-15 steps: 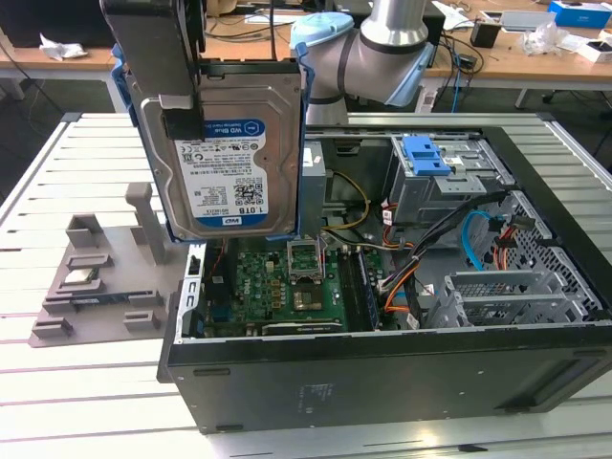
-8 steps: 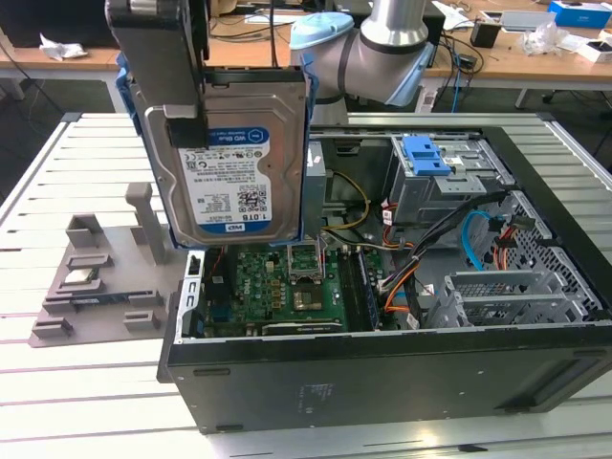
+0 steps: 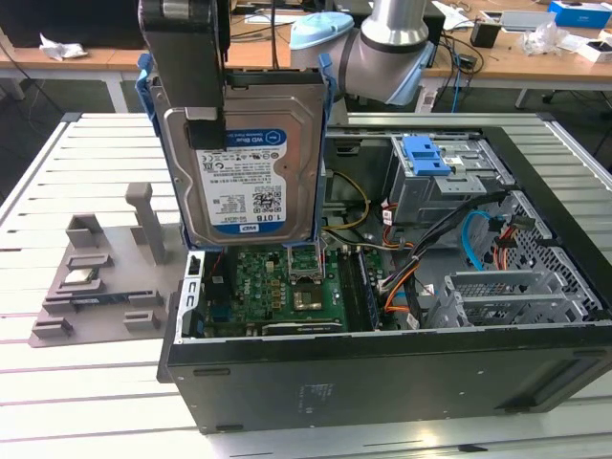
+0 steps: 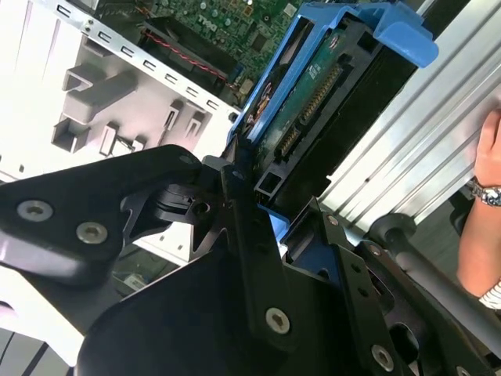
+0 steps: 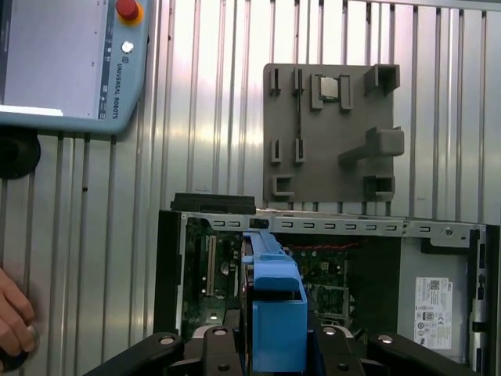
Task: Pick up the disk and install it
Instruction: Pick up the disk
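We find the gripper (image 3: 204,120) clamped on the disk (image 3: 251,163) across its two flat faces, with one finger (image 3: 203,132) pressed on the labelled side near the upper edge. The disk hangs upright and clear of the open computer case (image 3: 382,382), above the motherboard (image 3: 277,282) at the end toward the exterior view's left. Its blue bracket (image 3: 143,96) frames both long sides. In the second wrist view the connector edge (image 4: 309,106) faces up toward the gripper.

A grey fixture plate (image 3: 96,287) lies on the slatted table (image 3: 76,402) just beside the case. A person's hand (image 4: 485,196) rests at the table edge.

In our judgement the disk is rigid, dense and fairly heavy, with smooth metal faces that could slip, and it is sensitive to knocks. The soundest hold is across the flat faces. The plastic bracket would likely flex, and the connector side is best left untouched.
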You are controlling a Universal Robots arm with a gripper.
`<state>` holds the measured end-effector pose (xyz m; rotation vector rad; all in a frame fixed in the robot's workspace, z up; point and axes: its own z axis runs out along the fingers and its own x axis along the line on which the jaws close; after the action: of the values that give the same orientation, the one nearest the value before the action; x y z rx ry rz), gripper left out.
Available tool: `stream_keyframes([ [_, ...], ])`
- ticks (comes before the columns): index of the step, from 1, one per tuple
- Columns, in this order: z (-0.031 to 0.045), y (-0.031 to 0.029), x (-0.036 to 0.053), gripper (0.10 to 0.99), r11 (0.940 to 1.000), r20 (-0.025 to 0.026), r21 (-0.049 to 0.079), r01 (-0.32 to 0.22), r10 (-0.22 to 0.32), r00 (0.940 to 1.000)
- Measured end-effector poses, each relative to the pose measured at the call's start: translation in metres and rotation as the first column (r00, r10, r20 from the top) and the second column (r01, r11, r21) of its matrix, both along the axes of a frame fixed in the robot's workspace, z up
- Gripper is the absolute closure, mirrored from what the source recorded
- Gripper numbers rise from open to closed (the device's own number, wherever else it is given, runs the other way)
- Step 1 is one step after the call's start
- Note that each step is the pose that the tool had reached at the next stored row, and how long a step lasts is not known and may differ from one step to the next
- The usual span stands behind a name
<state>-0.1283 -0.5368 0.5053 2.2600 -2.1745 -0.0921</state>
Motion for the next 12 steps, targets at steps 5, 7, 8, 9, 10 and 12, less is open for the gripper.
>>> stream_keyframes([
  [5, -0.0003, 0.0, 0.0036, 0.718, 1.0, -0.0001, 0.0, 0.0, 0.0, 1.0],
  [7, -0.0004, 0.0, 0.0049, 0.718, 1.0, -0.0001, 0.0, 0.0, 0.0, 1.0],
  [8, -0.0006, 0.0, 0.0057, 0.718, 1.0, 0.0, 0.0, 0.0, 0.0, 1.0],
  [9, -0.0007, 0.0, 0.0061, 0.718, 1.0, 0.0, 0.0, 0.0, 0.0, 1.0],
  [10, -0.0007, 0.0, 0.0066, 0.718, 1.0, -0.0001, 0.0, 0.0, 0.0, 1.0],
  [12, -0.0009, 0.0, 0.0082, 0.718, 1.0, -0.0001, 0.0, 0.0, 0.0, 1.0],
])
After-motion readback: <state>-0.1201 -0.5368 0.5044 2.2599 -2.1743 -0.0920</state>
